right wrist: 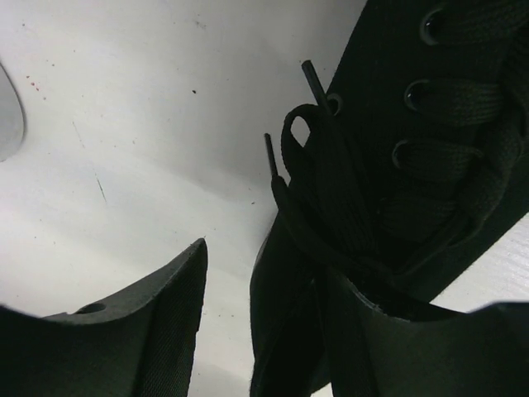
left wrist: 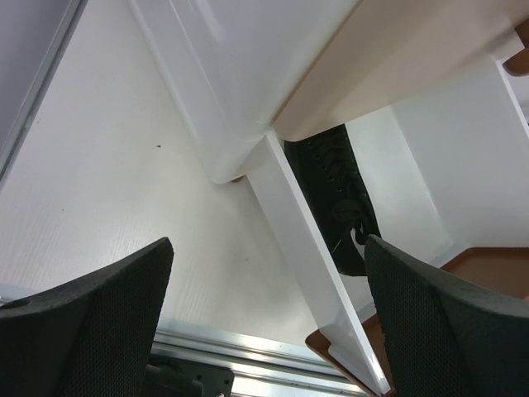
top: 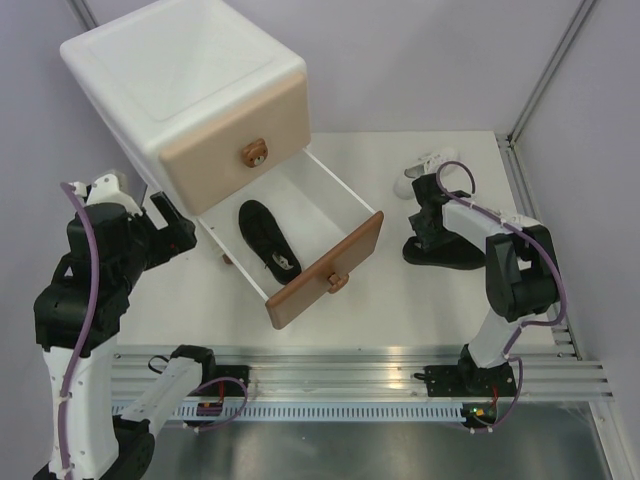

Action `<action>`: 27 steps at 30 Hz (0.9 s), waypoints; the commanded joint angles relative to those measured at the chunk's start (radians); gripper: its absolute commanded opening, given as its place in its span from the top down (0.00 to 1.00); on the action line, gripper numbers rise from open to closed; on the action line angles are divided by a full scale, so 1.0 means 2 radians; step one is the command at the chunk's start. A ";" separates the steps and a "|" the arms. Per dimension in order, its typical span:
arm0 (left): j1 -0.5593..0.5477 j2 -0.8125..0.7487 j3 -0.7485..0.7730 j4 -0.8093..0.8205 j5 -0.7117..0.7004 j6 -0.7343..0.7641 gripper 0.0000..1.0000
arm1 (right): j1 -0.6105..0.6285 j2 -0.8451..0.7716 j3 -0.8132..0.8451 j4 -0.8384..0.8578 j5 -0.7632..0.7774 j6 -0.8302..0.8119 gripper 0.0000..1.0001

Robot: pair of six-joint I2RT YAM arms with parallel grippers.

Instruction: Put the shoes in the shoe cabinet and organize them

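The white shoe cabinet (top: 180, 70) stands at the back left, its beige upper drawer shut and its brown-fronted lower drawer (top: 325, 270) pulled out. One black shoe (top: 268, 238) lies inside that drawer and shows in the left wrist view (left wrist: 335, 198). The other black shoe (top: 450, 258) sits on the table at the right. My right gripper (top: 428, 235) is open and low over it. In the right wrist view (right wrist: 264, 265) the shoe's side wall (right wrist: 285, 331) stands between the fingers. A white sneaker (top: 425, 170) lies behind, partly hidden. My left gripper (top: 178, 225) is open and empty beside the drawer's left wall (left wrist: 289, 231).
A metal rail (top: 350, 370) runs along the near table edge. A frame post (top: 540, 80) rises at the back right, and the table's right edge (top: 530, 220) is close to the right arm. The open drawer juts toward the table's middle.
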 commanded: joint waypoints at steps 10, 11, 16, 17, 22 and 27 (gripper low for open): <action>-0.002 0.019 0.037 -0.015 0.013 -0.007 0.00 | -0.021 0.017 -0.002 -0.049 0.004 0.024 0.83; -0.002 0.020 0.037 -0.015 0.013 -0.006 0.00 | -0.020 0.013 -0.004 -0.049 -0.001 0.024 0.93; -0.002 0.011 0.032 -0.013 0.003 0.001 0.00 | -0.019 -0.035 -0.017 -0.048 -0.004 0.020 1.00; -0.002 0.009 0.031 -0.014 0.002 0.001 0.00 | -0.018 -0.043 -0.019 -0.049 -0.004 0.017 1.00; -0.002 -0.021 0.003 -0.002 -0.007 0.002 0.00 | -0.013 -0.105 -0.026 -0.039 -0.011 -0.009 1.00; -0.002 -0.052 -0.025 0.026 0.005 0.004 0.00 | -0.001 -0.177 -0.057 -0.007 -0.041 -0.039 1.00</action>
